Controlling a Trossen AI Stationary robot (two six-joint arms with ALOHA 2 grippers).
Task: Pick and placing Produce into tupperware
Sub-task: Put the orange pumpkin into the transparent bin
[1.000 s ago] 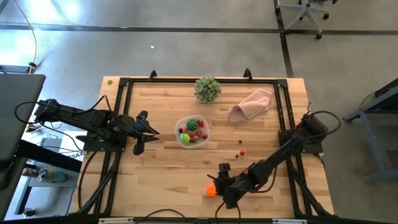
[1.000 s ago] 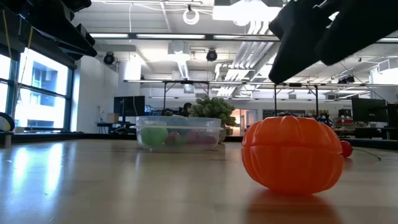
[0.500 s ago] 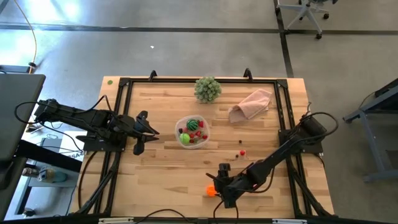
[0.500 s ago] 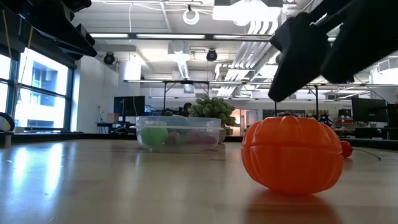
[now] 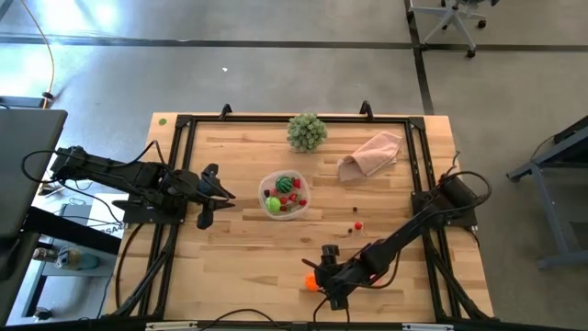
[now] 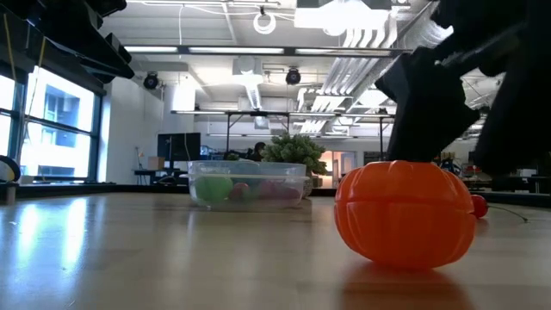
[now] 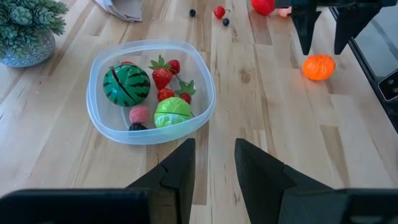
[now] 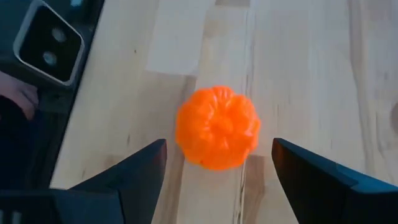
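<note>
Right wrist view: right hand [image 8: 214, 165] spread open astride the orange piece [image 8: 217, 127], unlabelled, its underside hidden against the tabletop [image 8: 298, 74].

The wooden table [image 5: 239, 248] carries the tupperware [image 5: 284, 195], orange pumpkin [image 5: 312, 282], cloth [image 5: 370, 154] and leafy ball [image 5: 306, 131].

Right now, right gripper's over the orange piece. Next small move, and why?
Probably lower a little more, then close. The right gripper is open with its fingers either side of the orange piece, which sits on the table, not gripped yet. The low view suggests the fingers reach only its top. The tupperware comes after. The left gripper waits beside it.
</note>
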